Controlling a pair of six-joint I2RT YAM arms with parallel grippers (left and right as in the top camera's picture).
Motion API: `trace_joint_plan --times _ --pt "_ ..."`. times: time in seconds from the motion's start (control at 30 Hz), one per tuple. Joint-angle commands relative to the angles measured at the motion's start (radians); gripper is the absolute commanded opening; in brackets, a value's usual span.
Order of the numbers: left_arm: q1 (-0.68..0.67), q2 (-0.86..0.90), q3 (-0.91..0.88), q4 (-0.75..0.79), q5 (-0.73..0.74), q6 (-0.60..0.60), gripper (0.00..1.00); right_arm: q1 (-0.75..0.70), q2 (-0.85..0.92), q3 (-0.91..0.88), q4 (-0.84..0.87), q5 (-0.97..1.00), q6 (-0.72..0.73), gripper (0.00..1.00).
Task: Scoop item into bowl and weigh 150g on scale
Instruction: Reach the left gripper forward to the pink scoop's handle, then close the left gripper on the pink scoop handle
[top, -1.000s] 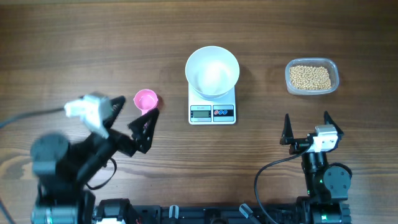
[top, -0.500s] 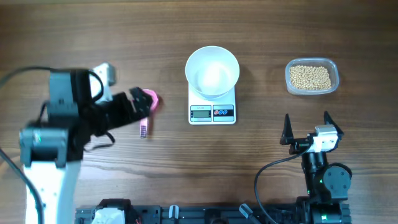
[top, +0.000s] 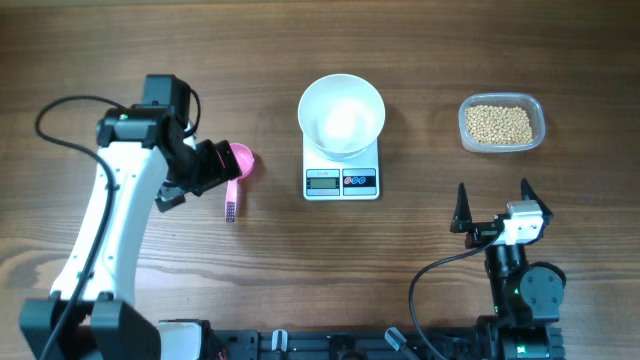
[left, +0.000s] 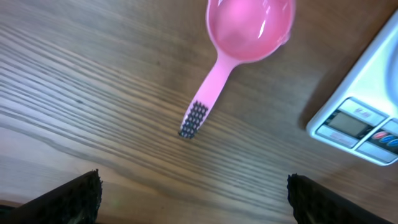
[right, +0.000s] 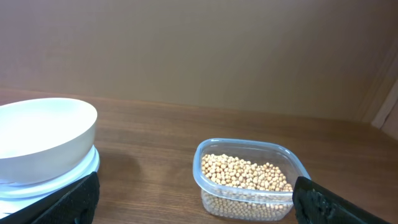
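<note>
Left gripper (left: 196, 193), spread wide, hangs well above the pink scoop (left: 231, 50), whose handle points back between its 2 fingers. The right gripper (top: 492, 198), also spread, sits well apart.

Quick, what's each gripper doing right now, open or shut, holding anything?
Left gripper: open, holding nothing, poised above the pink scoop.
Right gripper: open, holding nothing.

text: none legible | scale (top: 341, 192) display (top: 322, 181): too small and blurred to read
</note>
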Motion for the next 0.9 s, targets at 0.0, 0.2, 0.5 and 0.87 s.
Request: trace_joint_plan --times 0.0,0.2,0.5,0.87 --pt "-0.005 0.007 -0.118 0.083 0.09 0.003 1.0 -0.006 -0.008 -0.001 0.002 -0.005 0.0 1.0" --pt "0.007 0.01 -0.261 0.281 0.183 0.073 1.0 -0.006 -0.008 -0.001 0.002 -0.005 0.0 1.0" --pt "0.114 0.076 -0.284 0.341 0.122 0.128 0.95 -0.006 -0.006 -0.001 0.003 -0.005 0.0 1.0" --pt "0.158 0.208 -0.284 0.45 0.314 0.295 0.9 -0.006 -0.006 -0.001 0.003 -0.005 0.0 1.0"
